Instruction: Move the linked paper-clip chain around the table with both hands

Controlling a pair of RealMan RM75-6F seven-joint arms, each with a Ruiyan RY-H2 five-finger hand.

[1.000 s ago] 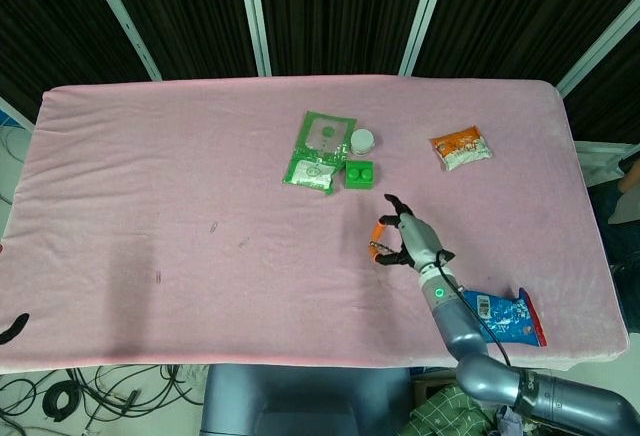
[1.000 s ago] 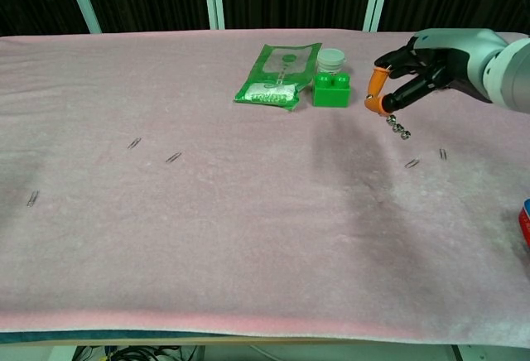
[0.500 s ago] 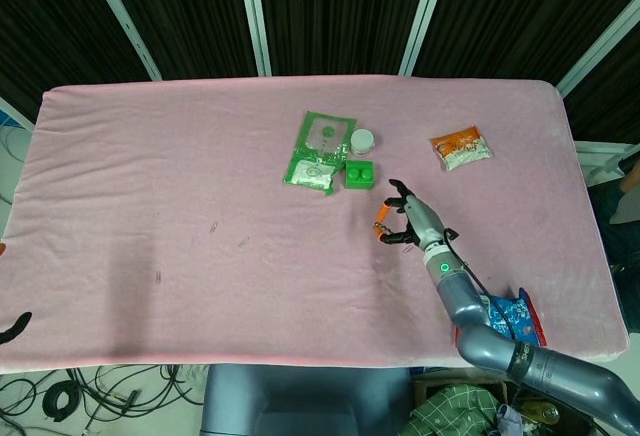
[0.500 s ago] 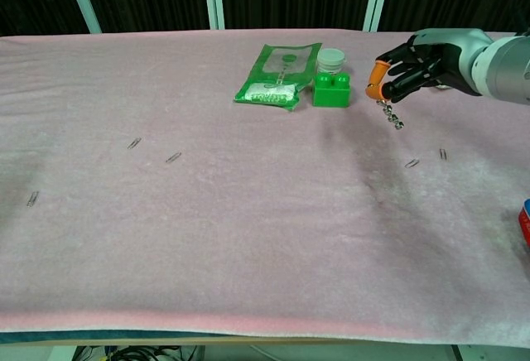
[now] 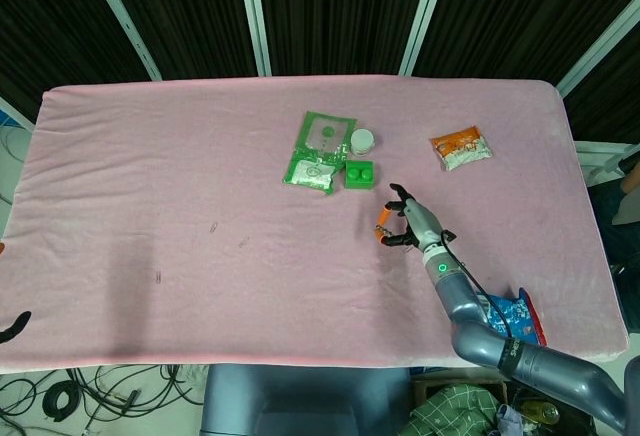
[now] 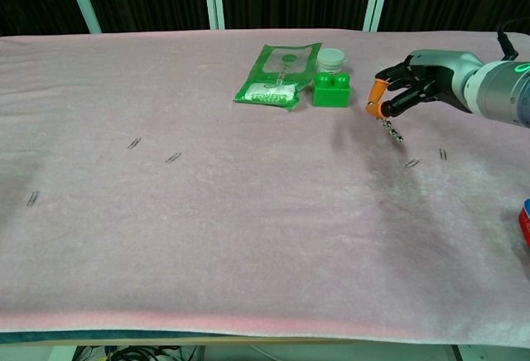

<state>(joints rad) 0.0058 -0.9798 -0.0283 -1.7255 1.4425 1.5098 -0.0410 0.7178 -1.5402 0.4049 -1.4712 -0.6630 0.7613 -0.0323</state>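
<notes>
A short linked paper-clip chain (image 6: 390,129) hangs from my right hand (image 6: 416,84), pinched between its orange-tipped fingers (image 6: 376,96). The chain's lower end is at or just above the pink cloth; I cannot tell whether it touches. In the head view the right hand (image 5: 409,222) is right of table centre, a little nearer than the green brick (image 5: 359,174), and the chain (image 5: 381,237) shows as a small dark bit at its fingertips. Only a dark sliver of my left hand (image 5: 12,328) shows at the bottom left edge, so how its fingers lie is hidden.
Green packet (image 6: 279,75), white round cap (image 6: 332,58) and green brick (image 6: 331,90) lie just left of the hand. Loose clips lie at right (image 6: 411,163), (image 6: 442,154) and left (image 6: 133,142), (image 6: 173,157), (image 6: 32,199). An orange snack bag (image 5: 461,148) lies far right, a blue bag (image 5: 510,318) near right.
The right hand carried the chain away from the table's front toward the green brick, then dropped a little lower. The chain now hangs closer to the cloth. The left sliver has not moved.
</notes>
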